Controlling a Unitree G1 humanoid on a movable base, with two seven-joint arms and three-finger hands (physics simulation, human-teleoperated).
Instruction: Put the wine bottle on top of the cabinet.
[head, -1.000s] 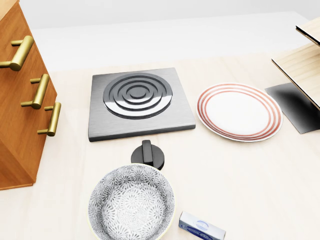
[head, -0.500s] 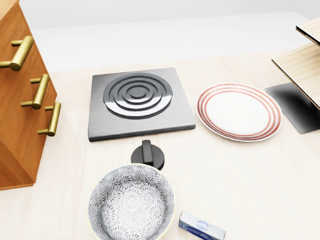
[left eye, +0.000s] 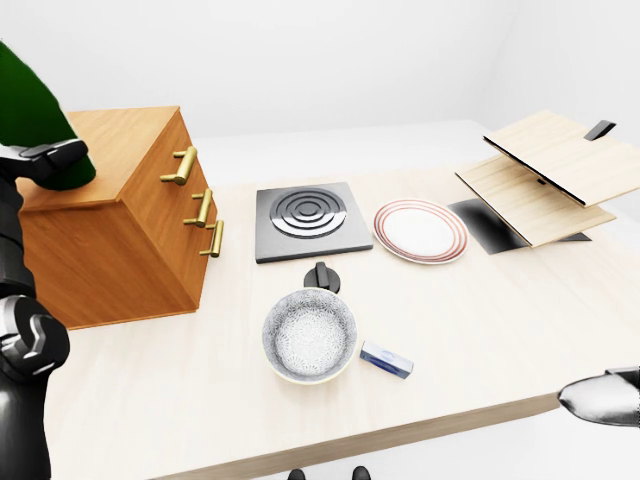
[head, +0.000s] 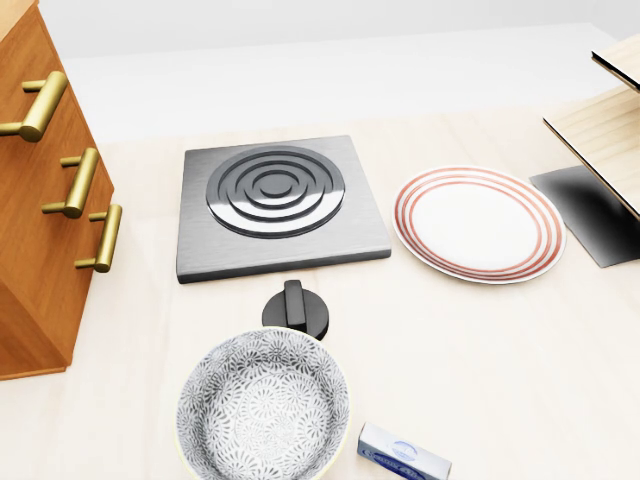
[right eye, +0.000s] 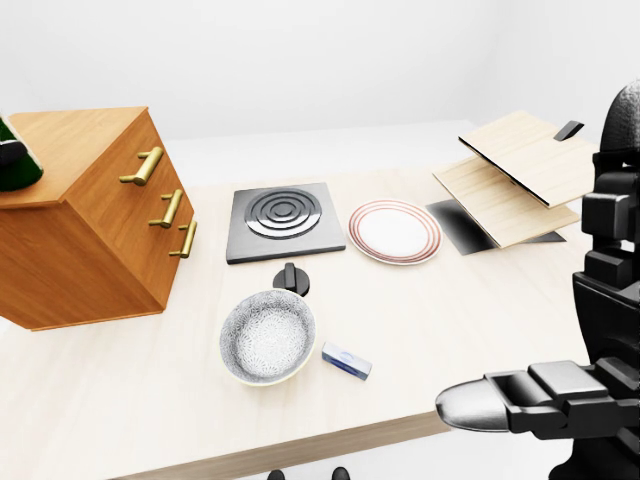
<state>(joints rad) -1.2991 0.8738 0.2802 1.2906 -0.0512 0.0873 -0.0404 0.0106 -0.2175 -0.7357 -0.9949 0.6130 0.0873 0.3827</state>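
Observation:
The dark green wine bottle shows only in part at the upper left of the left-eye view, over the left end of the wooden cabinet's top. My left hand is shut on its lower body, with a black finger across the glass and the arm running down the left edge. Whether the bottle rests on the cabinet top I cannot tell. The right-eye view shows just a sliver of the bottle. My right hand hovers low at the table's near edge, fingers stretched out and holding nothing. The head view shows neither hand.
On the table lie a grey hob, a black knob, a patterned bowl, a small blue-white box and a red-rimmed plate. Tilted wooden boards over a black mat stand at the right.

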